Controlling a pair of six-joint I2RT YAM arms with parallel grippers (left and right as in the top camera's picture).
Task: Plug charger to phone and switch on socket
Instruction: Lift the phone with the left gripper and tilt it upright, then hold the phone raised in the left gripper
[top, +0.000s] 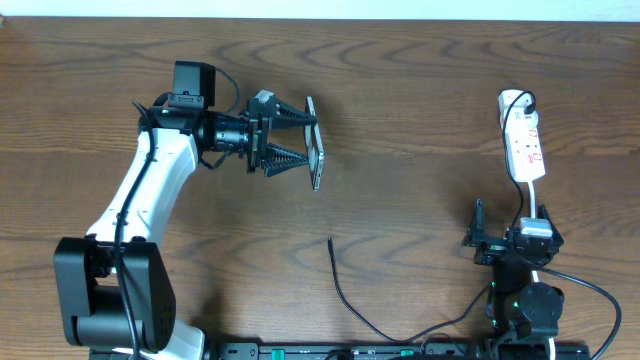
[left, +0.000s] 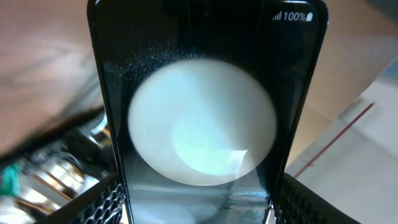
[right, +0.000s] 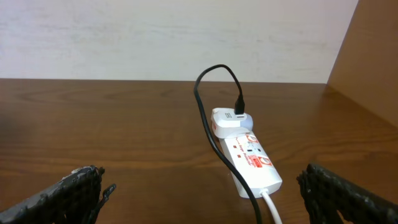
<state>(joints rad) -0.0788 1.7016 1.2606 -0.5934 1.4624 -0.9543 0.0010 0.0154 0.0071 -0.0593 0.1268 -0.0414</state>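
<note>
**Phone gripped, charger loose**

The left gripper (top: 296, 148) clamps the phone (top: 316, 143) on edge, just toward 12 o'clock from the table's middle. The charger (top: 334, 268) lies at 6 o'clock — tip free. The right gripper (right: 204, 177), at 4 o'clock, stands wide apart — facing the socket (top: 524, 148) at 2 o'clock.

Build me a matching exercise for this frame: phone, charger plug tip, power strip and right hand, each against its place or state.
1. phone
2. charger plug tip
3. power strip
4. right hand

A. open, holding nothing
B. lying free on the table
C. clamped in the left hand
D. carrying a white adapter

Pairs: 1-C, 2-B, 3-D, 4-A
</note>
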